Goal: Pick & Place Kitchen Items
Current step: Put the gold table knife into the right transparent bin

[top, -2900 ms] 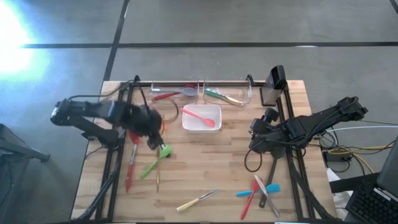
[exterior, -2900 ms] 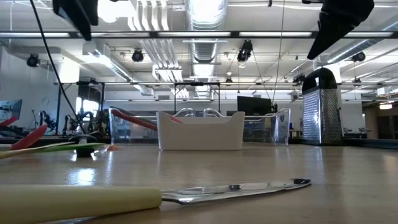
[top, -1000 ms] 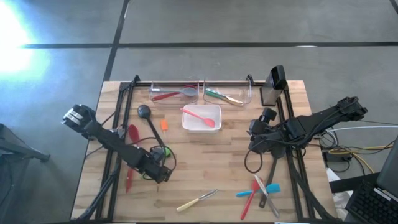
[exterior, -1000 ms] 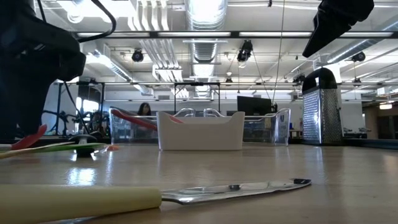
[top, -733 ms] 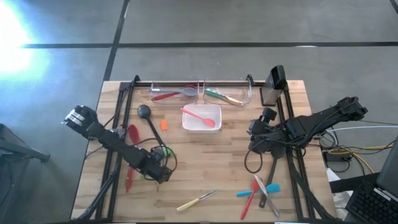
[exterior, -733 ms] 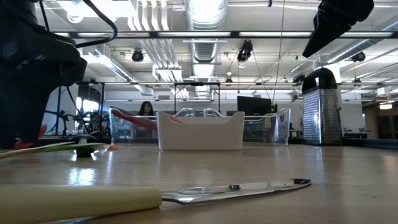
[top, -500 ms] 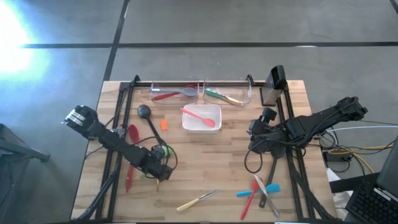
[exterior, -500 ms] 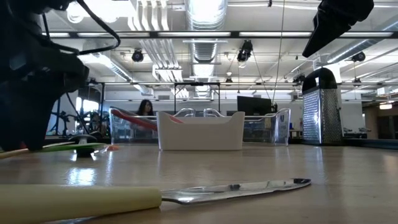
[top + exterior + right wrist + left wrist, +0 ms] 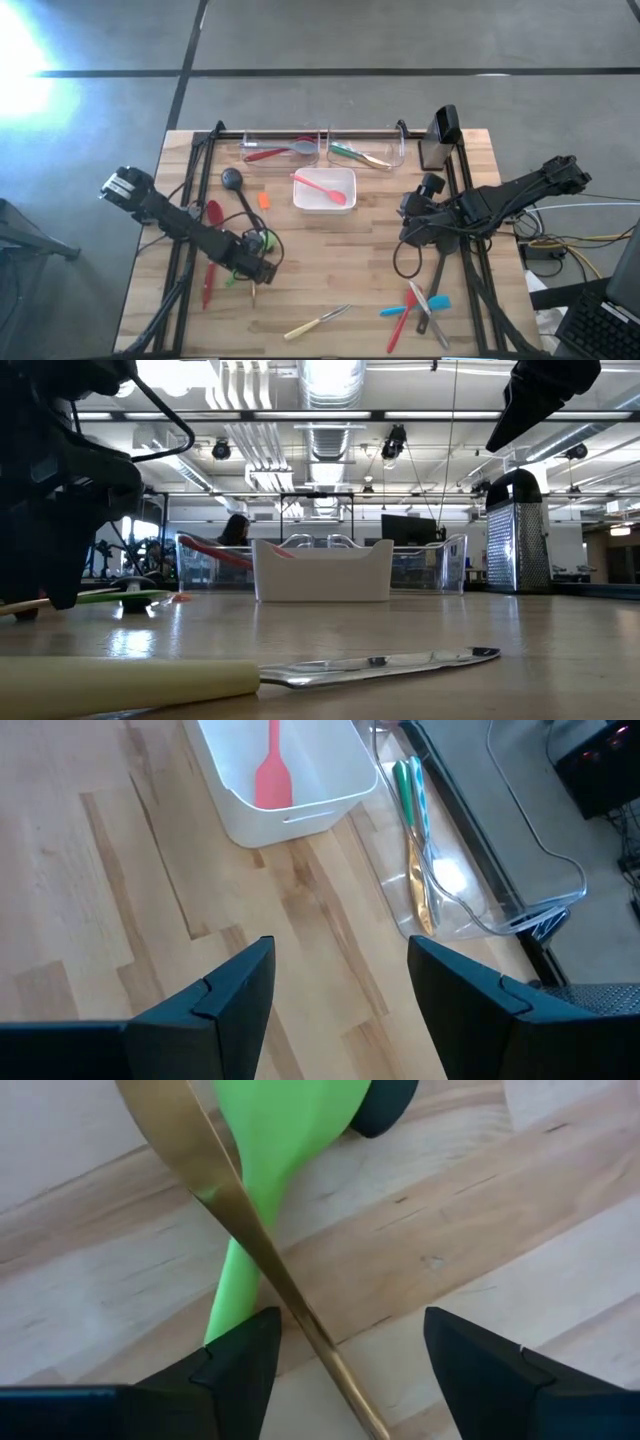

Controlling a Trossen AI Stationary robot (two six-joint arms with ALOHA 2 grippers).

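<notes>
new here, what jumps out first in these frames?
The left gripper, jaws open, is low over a green spatula crossed by a slim gold utensil on the table's left-front. A pink spatula lies in the white dish at centre-back; the right gripper waits open at the right.

left pincer (image 9: 254, 275) over green spoon (image 9: 262, 241), wooden table (image 9: 330, 280)
</notes>
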